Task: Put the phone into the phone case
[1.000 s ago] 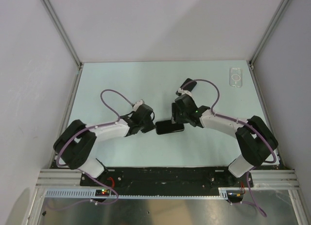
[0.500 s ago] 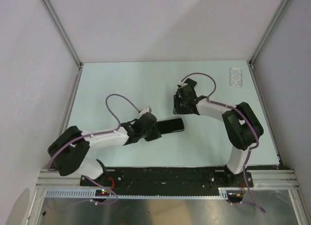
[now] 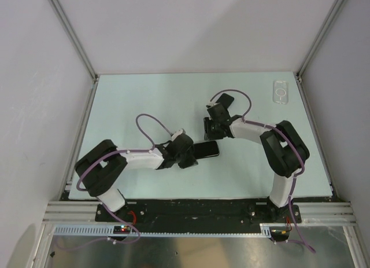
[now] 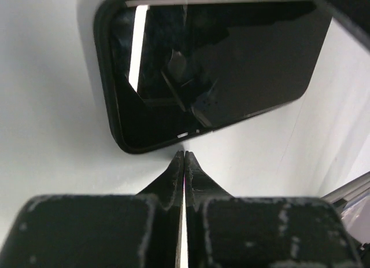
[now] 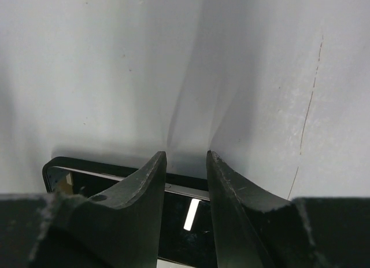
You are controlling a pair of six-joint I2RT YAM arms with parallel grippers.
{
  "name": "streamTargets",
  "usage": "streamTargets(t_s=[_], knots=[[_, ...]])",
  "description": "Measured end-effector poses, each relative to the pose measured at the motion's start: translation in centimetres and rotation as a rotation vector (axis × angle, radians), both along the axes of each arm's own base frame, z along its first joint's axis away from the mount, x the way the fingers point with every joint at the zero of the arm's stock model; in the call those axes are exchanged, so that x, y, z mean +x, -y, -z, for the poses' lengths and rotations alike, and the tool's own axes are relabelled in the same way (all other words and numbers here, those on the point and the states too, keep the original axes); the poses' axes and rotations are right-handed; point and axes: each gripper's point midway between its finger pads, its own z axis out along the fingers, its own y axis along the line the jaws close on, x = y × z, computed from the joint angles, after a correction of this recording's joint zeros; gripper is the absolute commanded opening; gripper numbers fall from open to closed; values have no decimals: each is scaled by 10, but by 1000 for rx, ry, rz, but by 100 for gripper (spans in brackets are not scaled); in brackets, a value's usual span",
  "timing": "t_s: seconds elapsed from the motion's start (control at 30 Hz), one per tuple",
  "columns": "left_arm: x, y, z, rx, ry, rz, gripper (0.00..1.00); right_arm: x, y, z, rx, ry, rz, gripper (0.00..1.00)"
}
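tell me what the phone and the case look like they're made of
Phone: black with a glossy, glass-like front; it sharply mirrors a bright strip and dark shapes. Case: clear, likely plastic; the pale table shows through it, and it carries a white ring mark. It is too small here to judge its finish.

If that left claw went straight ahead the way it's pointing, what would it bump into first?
The phone. The left gripper is shut and its tips aim at the phone's near edge, seemingly almost touching it, though the exact gap is hard to judge.
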Motion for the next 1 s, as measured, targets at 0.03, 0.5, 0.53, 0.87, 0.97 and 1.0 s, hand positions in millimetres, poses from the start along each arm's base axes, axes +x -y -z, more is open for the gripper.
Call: streamTargets(t_s=[0.03, 0.5, 0.53, 0.87, 0.97, 1.0], knots=[[4, 0, 0, -4, 2, -9, 1, -1, 0, 0, -1, -1, -1, 38], [33, -21, 1, -13, -100, -16, 1, -44, 7, -15, 97, 78, 68, 36], [36, -23, 1, -9, -102, -17, 1, -47, 6, -15, 97, 82, 69, 36], [99, -58, -2, 67, -16, -133, 2, -84, -4, -10, 117, 34, 73, 36], [111, -61, -5, 81, 11, -145, 2, -88, -5, -11, 129, 20, 71, 36], [113, -61, -6, 83, 17, -142, 2, -90, -5, -11, 132, 14, 69, 36]])
